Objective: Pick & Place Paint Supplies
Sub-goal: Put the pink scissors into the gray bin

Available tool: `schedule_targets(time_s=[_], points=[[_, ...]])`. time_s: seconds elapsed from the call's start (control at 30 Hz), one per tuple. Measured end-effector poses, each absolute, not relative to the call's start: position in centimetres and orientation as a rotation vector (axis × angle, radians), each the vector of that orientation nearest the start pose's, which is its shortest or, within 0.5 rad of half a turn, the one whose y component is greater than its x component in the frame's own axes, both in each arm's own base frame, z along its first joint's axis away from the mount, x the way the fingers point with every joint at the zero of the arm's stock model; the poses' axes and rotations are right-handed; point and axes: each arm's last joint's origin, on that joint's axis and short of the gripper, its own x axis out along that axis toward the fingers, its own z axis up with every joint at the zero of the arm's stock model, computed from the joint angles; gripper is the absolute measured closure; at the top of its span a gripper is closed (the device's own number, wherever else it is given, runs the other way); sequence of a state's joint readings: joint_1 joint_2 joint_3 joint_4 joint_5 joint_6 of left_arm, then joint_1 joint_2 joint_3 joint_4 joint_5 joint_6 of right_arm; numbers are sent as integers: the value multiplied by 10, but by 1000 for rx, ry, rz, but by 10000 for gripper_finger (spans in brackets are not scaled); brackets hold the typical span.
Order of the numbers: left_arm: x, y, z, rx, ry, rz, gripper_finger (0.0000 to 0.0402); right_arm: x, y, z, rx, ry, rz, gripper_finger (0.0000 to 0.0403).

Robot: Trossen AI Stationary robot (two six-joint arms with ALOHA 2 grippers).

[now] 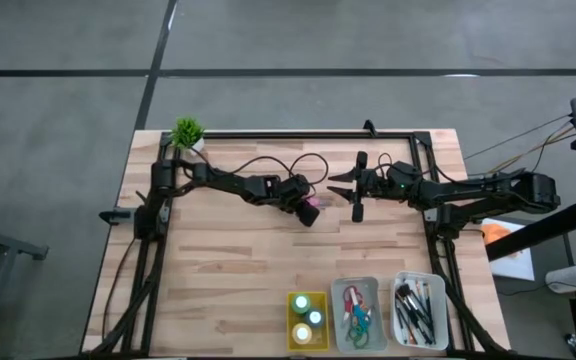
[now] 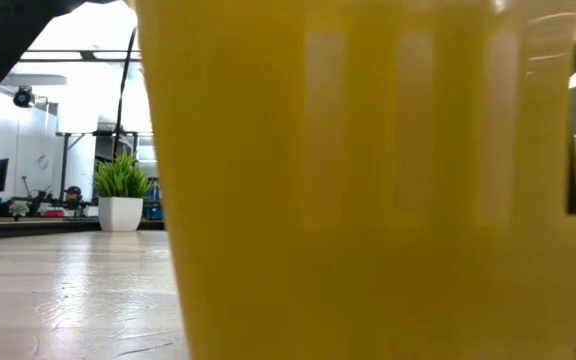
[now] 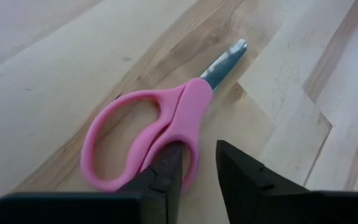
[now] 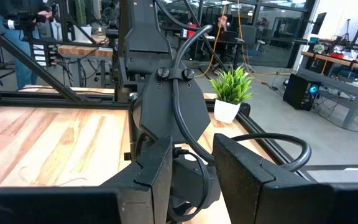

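**Reaching for the pink scissors at the middle of the table**

Starting at the far left corner, a small potted plant (image 1: 187, 132) stands out of the work area, clearly just decoration. From there the left arm stretches toward the table's centre, where its left gripper (image 1: 305, 207) sits low over the pink scissors (image 3: 157, 134). The scissors lie flat on the wooden table (image 1: 218, 260), blades closed. The fingers stand a little apart, with one finger (image 3: 164, 176) against the handle loop and nothing clamped, so the scissors appear either just set down or about to be taken.

Just to the right, the right gripper (image 1: 356, 186) hovers empty, fingers slightly apart, seemingly waiting.

Along the near edge sit three trays: a yellow tray (image 1: 290, 318) holding paint bottles (image 1: 308, 317), a grey tray (image 1: 372, 300) with other scissors, and a white tray (image 1: 442, 315) of brushes (image 1: 413, 310), each kind sorted separately.
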State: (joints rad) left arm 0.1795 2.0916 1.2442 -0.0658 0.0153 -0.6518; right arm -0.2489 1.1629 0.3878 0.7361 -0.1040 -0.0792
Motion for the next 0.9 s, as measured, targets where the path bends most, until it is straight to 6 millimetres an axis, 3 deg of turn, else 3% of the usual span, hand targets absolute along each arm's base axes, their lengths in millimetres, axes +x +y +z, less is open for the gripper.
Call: schedule_targets(time_s=[0.53,0.9], points=[[414,75,114,-692,795,437,297,222,-53,213,-72,44,-143,289],[405,73,150,-669,774,411,297,222,-53,213,-72,45,-143,289]])
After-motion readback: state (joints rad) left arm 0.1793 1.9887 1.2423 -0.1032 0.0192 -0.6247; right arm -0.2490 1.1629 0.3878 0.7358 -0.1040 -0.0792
